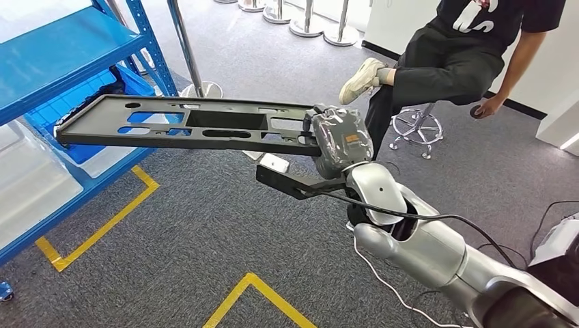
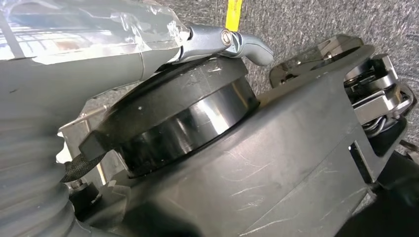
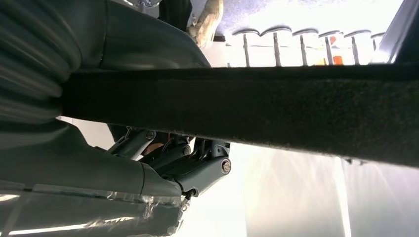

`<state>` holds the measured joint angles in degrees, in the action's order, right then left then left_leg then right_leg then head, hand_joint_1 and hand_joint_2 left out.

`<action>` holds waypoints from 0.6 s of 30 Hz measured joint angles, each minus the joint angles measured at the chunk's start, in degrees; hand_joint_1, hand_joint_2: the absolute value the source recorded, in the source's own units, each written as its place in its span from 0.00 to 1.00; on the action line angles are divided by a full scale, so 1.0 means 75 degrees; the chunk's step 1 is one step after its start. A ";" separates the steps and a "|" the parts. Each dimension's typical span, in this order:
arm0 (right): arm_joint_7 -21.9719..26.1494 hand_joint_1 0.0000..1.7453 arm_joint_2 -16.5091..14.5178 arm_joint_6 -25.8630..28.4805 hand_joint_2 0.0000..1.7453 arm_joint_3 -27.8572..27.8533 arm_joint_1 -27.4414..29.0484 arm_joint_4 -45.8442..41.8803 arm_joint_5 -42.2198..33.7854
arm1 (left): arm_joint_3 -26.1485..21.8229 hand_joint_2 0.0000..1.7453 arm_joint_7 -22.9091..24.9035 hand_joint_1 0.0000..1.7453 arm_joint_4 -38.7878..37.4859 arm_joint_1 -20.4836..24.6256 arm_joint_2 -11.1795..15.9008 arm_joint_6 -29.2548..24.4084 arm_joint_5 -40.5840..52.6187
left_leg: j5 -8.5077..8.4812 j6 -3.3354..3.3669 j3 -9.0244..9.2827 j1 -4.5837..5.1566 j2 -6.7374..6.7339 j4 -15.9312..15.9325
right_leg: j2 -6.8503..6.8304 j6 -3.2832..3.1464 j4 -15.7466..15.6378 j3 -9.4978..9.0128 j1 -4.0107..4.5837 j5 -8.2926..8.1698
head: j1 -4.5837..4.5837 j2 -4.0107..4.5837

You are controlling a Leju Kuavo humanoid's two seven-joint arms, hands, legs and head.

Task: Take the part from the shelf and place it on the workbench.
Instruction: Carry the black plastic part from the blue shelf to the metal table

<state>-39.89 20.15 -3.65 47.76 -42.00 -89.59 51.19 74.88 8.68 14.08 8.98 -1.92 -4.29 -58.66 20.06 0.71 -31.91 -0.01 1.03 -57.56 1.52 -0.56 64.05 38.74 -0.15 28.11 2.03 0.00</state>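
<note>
Right robot hand (image 1: pixel 339 140) clamped on near end of long black part (image 1: pixel 184 123); part held roughly level in the air over grey carpet, far end reaching toward blue shelf (image 1: pixel 65 51) and overlapping its lower tier in head view. Slots and cut-outs along part's length, blue of a bin (image 1: pixel 75 102) showing through some. In right wrist view, part (image 3: pixel 276 108) crosses as a dark band, fingers (image 3: pixel 197 170) curled under it, ribbed cover above. Left robot hand (image 2: pixel 232 42) in left wrist view hanging beside dark body parts, a light finger bent; grip state cannot be told. Yellow tape lines (image 1: pixel 102 225) on the floor. Person (image 1: pixel 464 55) seated on a stool (image 1: pixel 416 126) behind, legs crossed. Row of stanchion bases (image 1: pixel 307 24) beyond.
</note>
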 joint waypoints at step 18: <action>-0.0008 1.00 0.0018 0.0085 1.00 0.0000 -0.0014 0.0052 -0.0068 | 0.0000 1.00 0.0025 0.00 -0.0009 0.0073 0.0085 0.0135 0.0001 | 0.1208 -0.0390 -0.0873 0.0011 -0.0189 -0.2282 | -0.0133 -0.0239 -0.0554 -0.0382 -0.0059 -0.0239 | 0.0056 0.0000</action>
<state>-39.95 20.28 -3.02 47.76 -42.10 -89.20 50.68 74.88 8.86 14.01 9.53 -1.28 -3.28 -58.65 29.12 -2.22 -38.46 0.07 -0.39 -74.68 0.53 -2.36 59.90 35.88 -0.59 26.31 2.45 0.00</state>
